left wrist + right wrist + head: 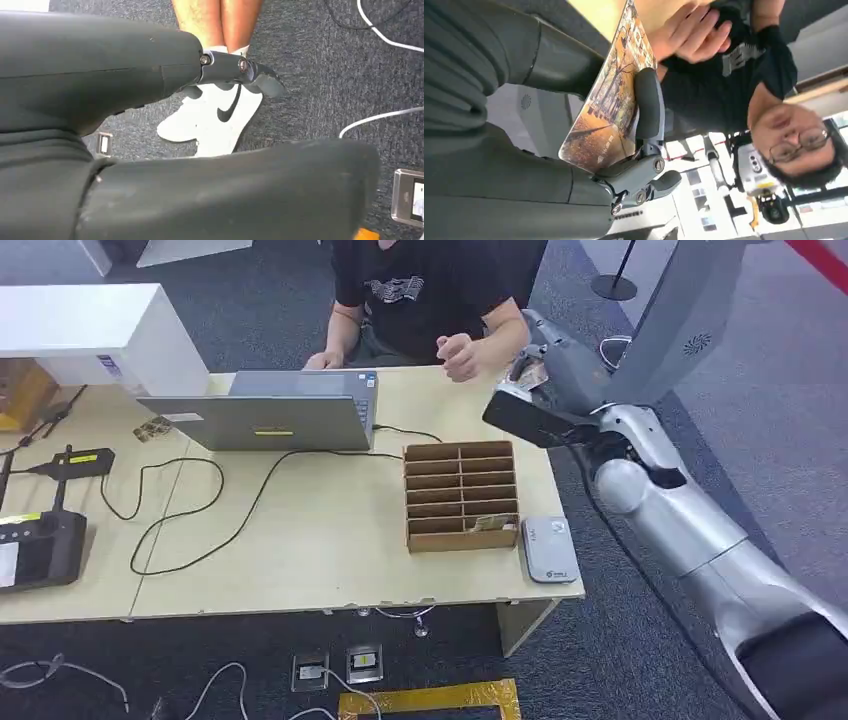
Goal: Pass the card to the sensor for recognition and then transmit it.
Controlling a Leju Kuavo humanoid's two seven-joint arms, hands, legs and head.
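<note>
Between right robot hand fingers, card.

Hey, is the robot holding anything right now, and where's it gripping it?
Yes: the right hand pinches the card across its faces, near one end. The left hand holds nothing.

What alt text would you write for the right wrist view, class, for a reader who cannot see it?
The robot's right hand holds a card printed with an orange autumn scene, a dark finger lying across its face. Just beyond the card's far end a person's hand is raised; the person wears a black T-shirt.
</note>
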